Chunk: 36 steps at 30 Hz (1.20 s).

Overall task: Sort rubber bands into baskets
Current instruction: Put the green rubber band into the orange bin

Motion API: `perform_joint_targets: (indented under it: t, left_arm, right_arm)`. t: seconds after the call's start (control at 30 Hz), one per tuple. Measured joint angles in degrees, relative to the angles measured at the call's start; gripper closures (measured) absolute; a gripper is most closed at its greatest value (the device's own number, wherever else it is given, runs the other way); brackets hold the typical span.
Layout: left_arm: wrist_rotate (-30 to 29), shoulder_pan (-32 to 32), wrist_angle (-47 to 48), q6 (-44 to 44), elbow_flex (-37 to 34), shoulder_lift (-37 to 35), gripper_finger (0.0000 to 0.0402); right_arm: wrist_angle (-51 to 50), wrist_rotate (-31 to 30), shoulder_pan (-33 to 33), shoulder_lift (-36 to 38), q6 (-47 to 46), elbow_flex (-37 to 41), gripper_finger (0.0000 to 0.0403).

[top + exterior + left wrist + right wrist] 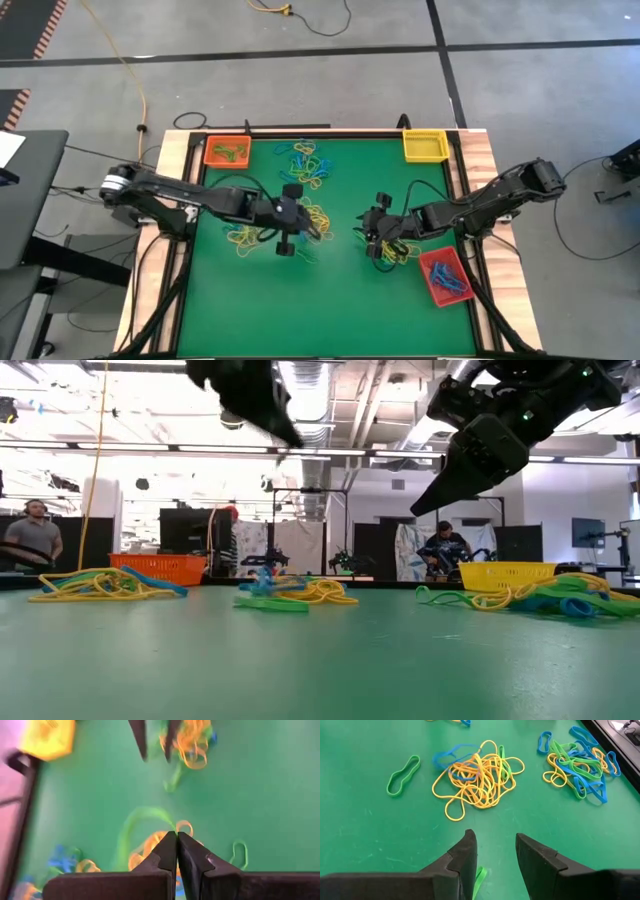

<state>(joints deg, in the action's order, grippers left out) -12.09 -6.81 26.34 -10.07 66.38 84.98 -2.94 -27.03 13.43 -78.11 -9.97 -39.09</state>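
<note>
Green mat (330,300) covers worktop, wood border (490,160) along sides. Yellow cable (130,70) on grey floor beyond far-left corner. People (30,535) in background room.

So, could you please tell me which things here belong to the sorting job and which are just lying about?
Job: bands; orange basket; yellow basket; red basket; left tool, shut; right tool, open.

Lying about: floor cable; people behind the table.

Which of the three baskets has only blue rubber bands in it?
The red basket, beside the right arm at the table's right edge. The orange basket holds green bands, and the yellow basket looks empty.
</note>
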Motion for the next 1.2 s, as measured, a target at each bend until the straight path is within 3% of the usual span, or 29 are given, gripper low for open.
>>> perform_joint_targets:
  t: [0.13,0.33,0.53,0.67,0.87,1.2]
  left_arm:
    - [-0.1,0.7,2.2,0.2,-0.1,-1.2,0.0401]
    - [-9.4,1.1,10.4,1.8,-0.2,-1.3,0.0401]
    - [-11.6,5.4,10.0,3.2,-4.1,-2.8,0.0401]
    - [-13.0,11.5,8.2,4.4,-9.3,-5.1,0.0401]
    - [-10.5,23.1,2.5,4.7,-17.1,-11.1,0.0401]
    - [1.9,47.2,-2.1,5.9,-22.3,-19.3,0.0401]
  right_arm:
    - [-0.1,0.0,0.0,0.0,0.4,0.0,0.0239]
    - [-0.1,0.0,0.0,0.0,0.6,0.0,0.0239]
    - [-0.1,0.0,0.0,0.0,0.6,0.0,0.0239]
    - [-0.1,0.0,0.1,0.0,0.4,0.0,0.0239]
    - [0.0,0.0,0.1,0.0,0.4,0.0,0.0239]
    - [-0.1,0.0,0.0,0.0,0.5,0.0,0.0239]
